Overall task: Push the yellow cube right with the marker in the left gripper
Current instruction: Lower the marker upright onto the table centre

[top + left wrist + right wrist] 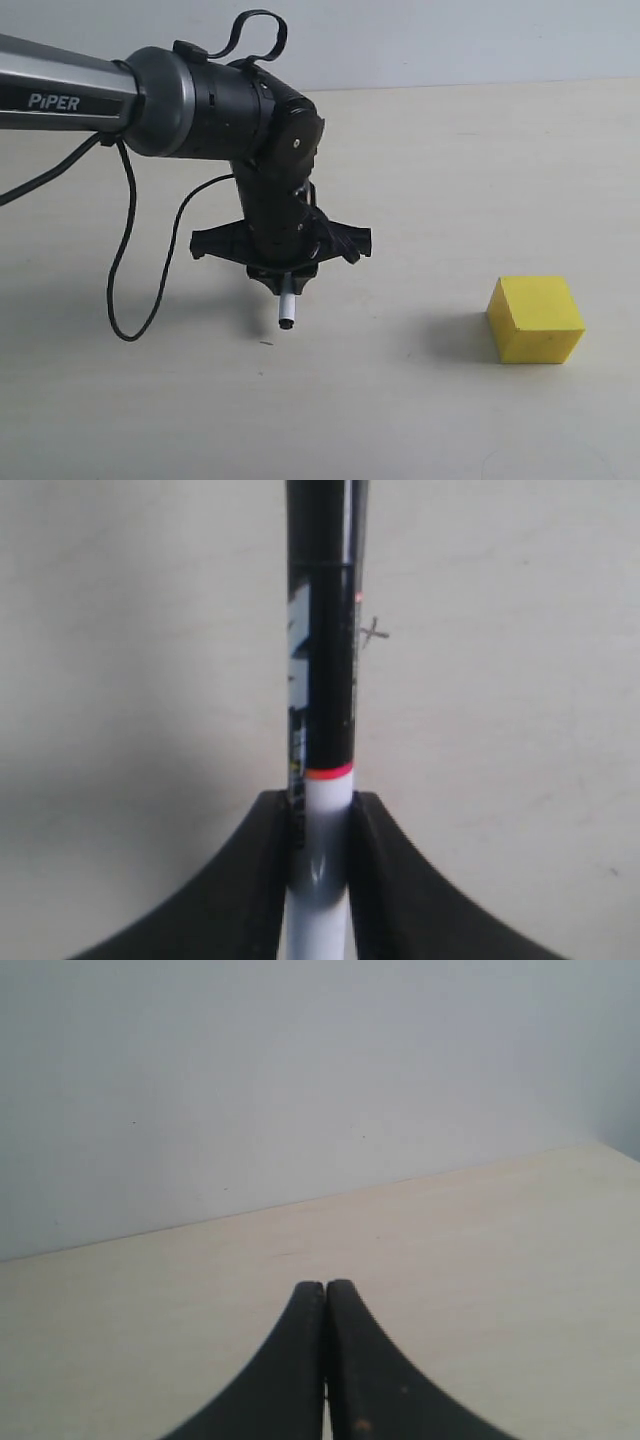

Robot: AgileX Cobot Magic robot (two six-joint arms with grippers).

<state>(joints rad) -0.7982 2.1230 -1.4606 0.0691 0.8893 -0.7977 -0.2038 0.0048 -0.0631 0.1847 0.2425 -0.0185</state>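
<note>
Above pale tabletop (450, 180), the downward-pointing left claw (287, 282) clamps the marker (286, 308), well apart from the yellow cube (535, 318).

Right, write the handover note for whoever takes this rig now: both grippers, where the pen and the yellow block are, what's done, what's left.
Grippers: the left gripper is shut on the slim black-and-white marker, tip pointing down at the pale table. The right gripper is shut and holds nothing.
Things: the plain bright yellow cube sits on the table to the right of the marker tip in the exterior view, with a clear gap between them.
Done: marker gripped.
Left: bring the tip to the cube's left face and push it right.
</note>
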